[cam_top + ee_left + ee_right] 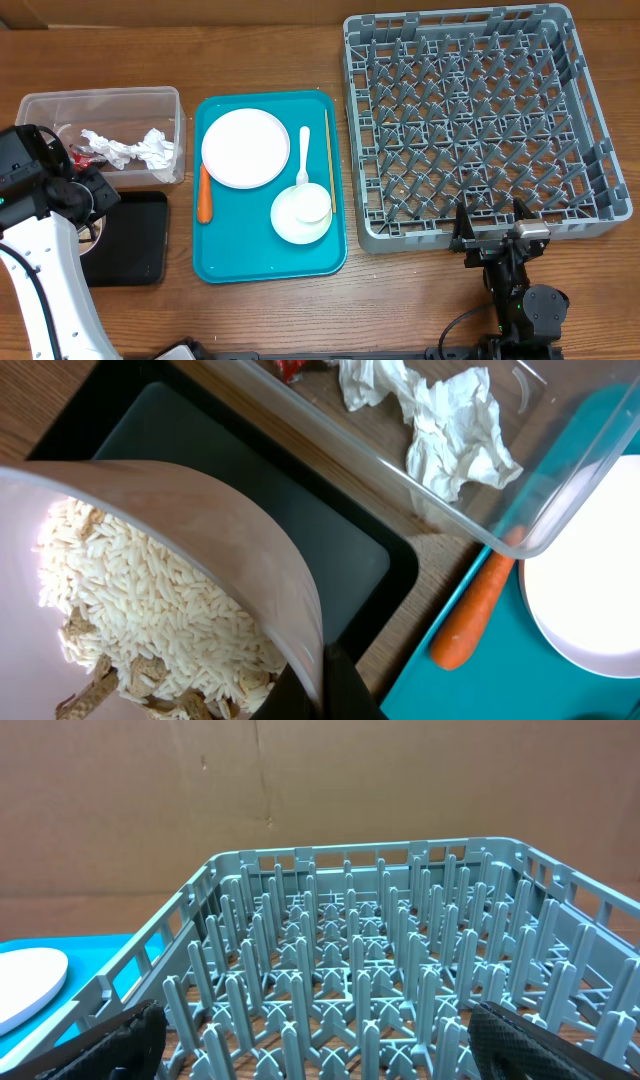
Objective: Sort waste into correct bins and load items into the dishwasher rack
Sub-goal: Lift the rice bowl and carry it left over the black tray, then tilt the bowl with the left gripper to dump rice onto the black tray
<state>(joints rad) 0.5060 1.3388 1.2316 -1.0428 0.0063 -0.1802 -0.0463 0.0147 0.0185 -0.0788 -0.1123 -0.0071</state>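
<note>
Rice (150,590) and beige scraps (110,685) fill the small pink bowl (270,560), clamped by the left gripper (92,197) over the black tray (140,240) near the tabletop's left edge. Behind it, crumpled tissues (140,150) lie in the clear tub (100,97); the carrot (204,195) lies along the teal tray's (260,262) left edge. At the rack's (470,120) near wall, the right gripper (492,228) gapes wide, holding nothing.

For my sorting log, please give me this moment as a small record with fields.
left end effector: shut on pink bowl, over black tray
pink bowl contents: rice, beige scraps
clear tub: tissues, red wrapper
teal tray: plate, carrot, white bowl
rack: no dishes inside
right end effector: open, at rack's near edge
</note>
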